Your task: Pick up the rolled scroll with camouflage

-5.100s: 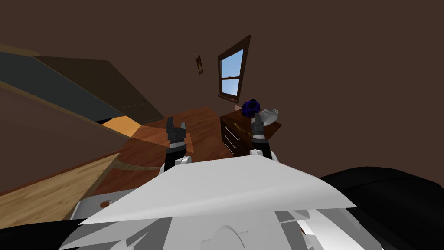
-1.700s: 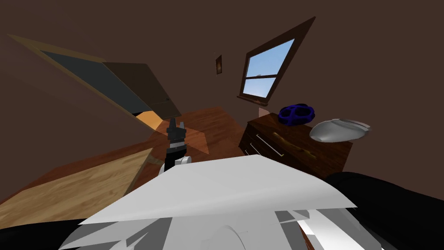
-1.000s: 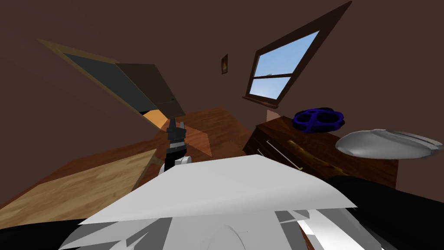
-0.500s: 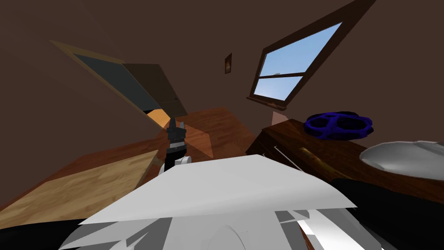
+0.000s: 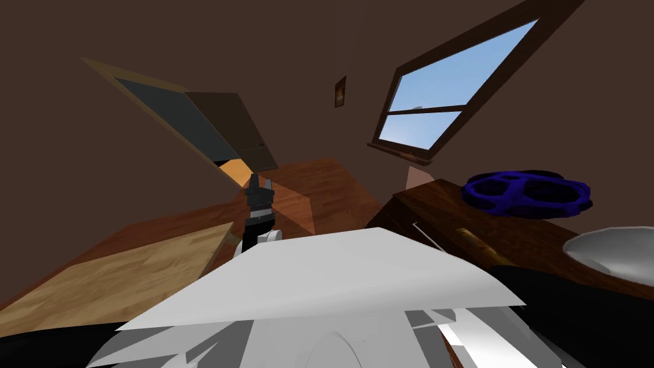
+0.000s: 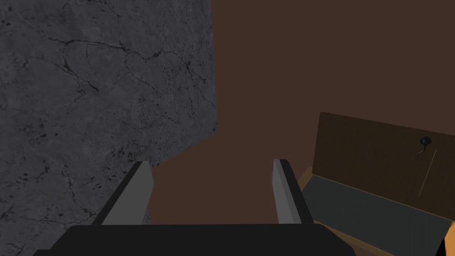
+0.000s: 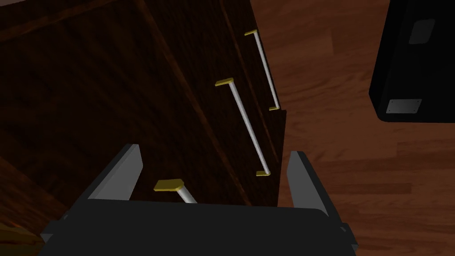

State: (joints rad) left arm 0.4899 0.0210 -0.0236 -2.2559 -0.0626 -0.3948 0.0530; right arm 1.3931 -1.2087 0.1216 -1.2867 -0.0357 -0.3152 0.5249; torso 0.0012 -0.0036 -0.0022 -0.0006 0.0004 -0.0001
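A dark wooden dresser (image 5: 441, 207) stands at the right, carrying a grey dish (image 5: 613, 252), a blue ring-shaped object (image 5: 527, 191) farther back and, near its front edge, the mottled olive-gold rolled scroll (image 5: 478, 240), lying flat and untouched. The right gripper (image 7: 215, 150) faces the drawer front beside 3 bar handles (image 7: 246, 128), jaws wide and empty. The left gripper (image 5: 258, 186) hangs over the floor at the left, jaws likewise wide. Reach, grasp and lift all appear to remain.

We can read no writing, number, brand or sign on anything here, neither on the dark wooden dresser (image 7: 111, 89) nor on the small wall frame (image 5: 340, 91)
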